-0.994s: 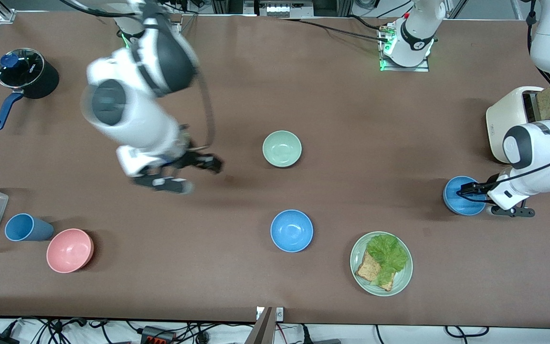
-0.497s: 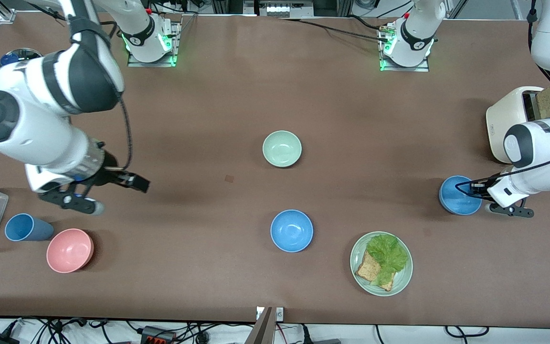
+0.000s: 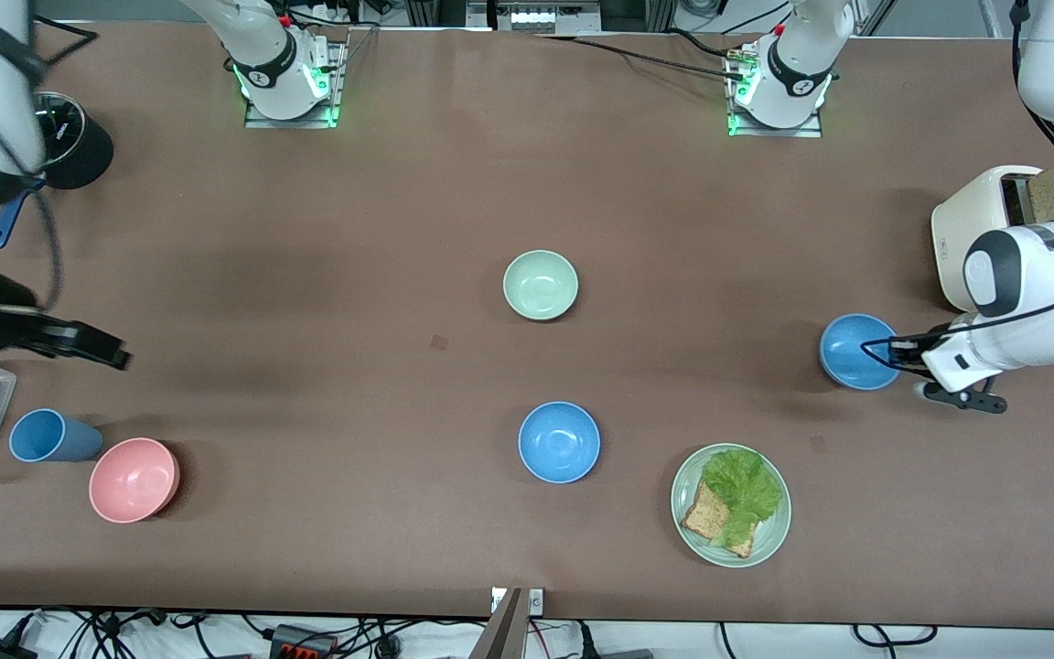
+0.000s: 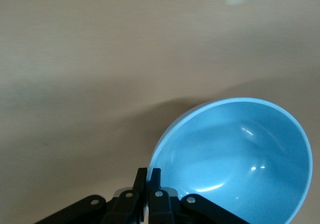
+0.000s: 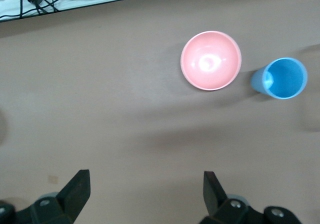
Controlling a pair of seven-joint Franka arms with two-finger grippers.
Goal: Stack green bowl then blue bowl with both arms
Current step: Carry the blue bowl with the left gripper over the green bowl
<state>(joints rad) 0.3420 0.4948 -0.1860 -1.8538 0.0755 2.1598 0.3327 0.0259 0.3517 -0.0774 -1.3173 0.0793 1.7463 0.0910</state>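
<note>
Two arms, four small bowls: one blue bowl (image 3: 855, 351) is held by the left gripper (image 3: 893, 351); the green bowl (image 3: 540, 285) is left at the table's middle.

The toaster (image 3: 980, 229), with one bread slice (image 3: 1051, 191) in its slot, is seen at the left arm's end, and one black pot (image 3: 69, 142) at the right arm's end. One green plate (image 3: 684, 522) of lettuce and bread is set near the front camera. The bowls are counted as two blue, one green, one pink (image 3: 134, 479); the second blue bowl (image 3: 559, 441) is placed nearer the camera than the green one. One blue cup (image 3: 49, 436) stands beside the pink bowl. The left gripper's fingers (image 4: 148, 184) are pinched on the held bowl's rim. The right gripper (image 5: 145, 189), spread wide, is held over bare table near the pink bowl.
</note>
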